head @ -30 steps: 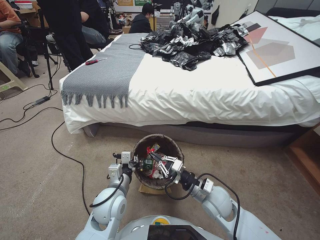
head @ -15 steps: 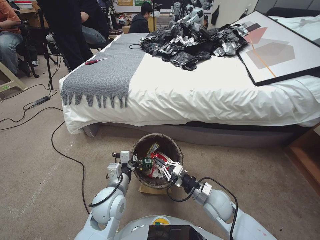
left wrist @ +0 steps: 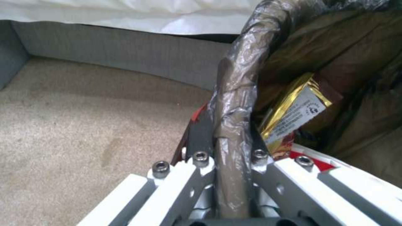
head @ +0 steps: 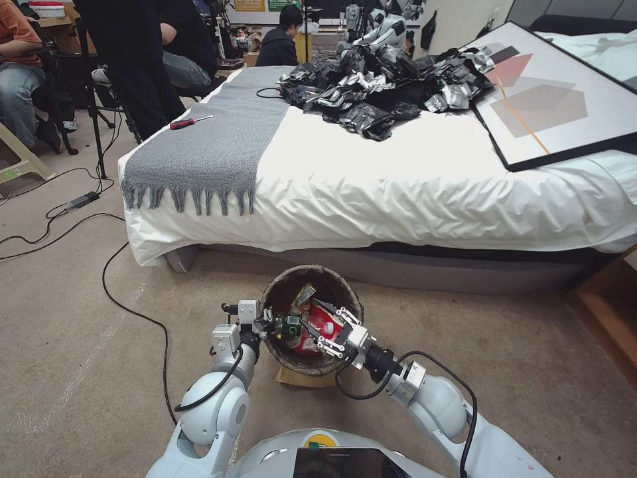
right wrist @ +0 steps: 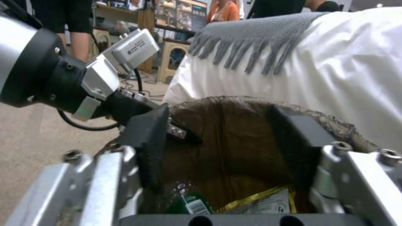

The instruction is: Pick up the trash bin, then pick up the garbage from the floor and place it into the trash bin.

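The left gripper (left wrist: 226,163) has its jaws clenched on the rim of the trash bin (head: 282,355), one finger inside the wall and one outside, with the brown bag pinched between them. The right gripper (head: 323,325) has its jaws spread wide and empty, and it hangs over the mouth of the bin, just above the litter.

The bin stands on the floor in front of the robot, just short of the bed (head: 398,179). Inside it lie a gold snack wrapper (left wrist: 293,110), a green bottle (right wrist: 188,202) and red-and-white paper (head: 312,335). A flat piece of brown paper (head: 292,378) shows on the carpet (head: 86,372) under the near edge of the bin.

The main risk is the left grip: it holds only a thin wall wrapped in slick plastic, so the bag may slide and let the bin tilt, spilling its load. The spread right fingers (right wrist: 146,141) sit close to the liner, and pulling out at a slant could snag it and drag it off the rim. The brown paper underneath is easy to miss, because the bin partly hides it from above.
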Robot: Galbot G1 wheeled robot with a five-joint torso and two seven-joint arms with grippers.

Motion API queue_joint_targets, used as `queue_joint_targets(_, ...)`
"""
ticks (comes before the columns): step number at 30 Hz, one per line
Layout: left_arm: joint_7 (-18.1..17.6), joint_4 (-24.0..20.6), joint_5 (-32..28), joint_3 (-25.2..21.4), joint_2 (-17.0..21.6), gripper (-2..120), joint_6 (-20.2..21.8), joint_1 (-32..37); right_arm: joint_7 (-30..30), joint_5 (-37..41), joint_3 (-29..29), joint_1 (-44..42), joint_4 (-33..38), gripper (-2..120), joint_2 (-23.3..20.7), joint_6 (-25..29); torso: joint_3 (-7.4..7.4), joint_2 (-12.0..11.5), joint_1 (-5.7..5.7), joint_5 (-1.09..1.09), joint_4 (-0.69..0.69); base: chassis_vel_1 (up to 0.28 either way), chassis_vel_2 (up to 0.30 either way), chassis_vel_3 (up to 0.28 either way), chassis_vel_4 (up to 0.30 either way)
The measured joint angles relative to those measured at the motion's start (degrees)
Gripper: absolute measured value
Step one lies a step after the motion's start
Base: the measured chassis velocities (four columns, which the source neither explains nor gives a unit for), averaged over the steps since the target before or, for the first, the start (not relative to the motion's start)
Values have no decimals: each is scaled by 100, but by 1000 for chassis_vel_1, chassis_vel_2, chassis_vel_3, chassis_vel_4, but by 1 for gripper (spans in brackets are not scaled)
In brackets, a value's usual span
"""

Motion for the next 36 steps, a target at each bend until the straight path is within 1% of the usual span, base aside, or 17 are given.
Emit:
queue_joint_targets(2,-1,-1,-2,0,3,0,7,4,-1,4,14,-7,28,71,3,2,0,0,0,0,0,0,0,0,0)
queue_joint_targets(4,-2,-2,-2,0,4,0,8,6,-1,5,20,-8,38,74,3,2,0,0,0,0,0,0,0,0,0)
queue_joint_targets(7,-4,-19,-2,1,9,0,13,15,4,15,74,-19,179,91,-10,3,0,0,0,0,0,0,0,0,0)
queue_joint_targets(8,-4,-19,-2,1,9,0,13,15,4,15,74,-19,179,91,-10,3,0,0,0,0,0,0,0,0,0)
queue_joint_targets(10,-5,-27,0,0,16,0,13,22,59,20,178,5,412,98,5,5,0,0,0,0,0,0,0,0,0)
queue_joint_targets(15,-6,-41,5,-3,21,0,14,37,340,113,554,122,1015,100,155,-36,0,0,0,0,0,0,0,0,0)
queue_joint_targets(16,-6,-41,5,-3,21,0,14,37,340,113,554,122,1015,100,155,-36,0,0,0,0,0,0,0,0,0)
queue_joint_targets(19,-3,-48,7,-32,30,0,13,49,927,-81,1135,43,1393,100,585,-298,0,0,0,0,3,0,0,0,0)
queue_joint_targets(20,-3,-48,7,-32,30,0,13,49,927,-81,1135,43,1393,100,585,-298,0,0,0,0,3,0,0,0,0)
queue_joint_targets(22,-1,-55,3,-62,34,0,7,53,1682,-530,1680,-269,1563,100,1013,-835,0,0,0,-2,0,0,0,0,0)
queue_joint_targets(23,0,-55,-9,-71,39,0,0,51,2085,-666,1822,-399,1574,100,1180,-1054,0,0,0,0,-1,0,0,0,0)
queue_joint_targets(24,0,-55,-9,-71,39,0,0,51,2085,-666,1822,-399,1574,100,1180,-1054,0,0,0,0,-1,0,0,0,0)
queue_joint_targets(26,1,-55,-33,-94,53,0,-13,30,2729,-726,2083,-747,1518,100,1477,-1402,0,0,0,0,-3,0,0,0,0)
queue_joint_targets(30,-2,-55,-47,-113,59,0,-18,16,2924,-760,2287,-1045,1282,100,1681,-1359,0,0,0,1,-1,0,0,0,0)
queue_joint_targets(33,-2,-75,-50,-146,72,0,-31,20,2881,-750,2477,-1371,944,100,1894,-1109,0,0,0,0,-1,0,0,0,0)
queue_joint_targets(34,-2,-75,-50,-146,72,0,-31,20,2881,-750,2477,-1371,944,100,1894,-1109,0,0,0,0,-1,0,0,0,0)
queue_joint_targets(36,-4,-95,-55,-153,77,0,-33,22,2843,-760,2488,-1444,684,100,2003,-872,0,0,0,0,0,0,0,0,0)
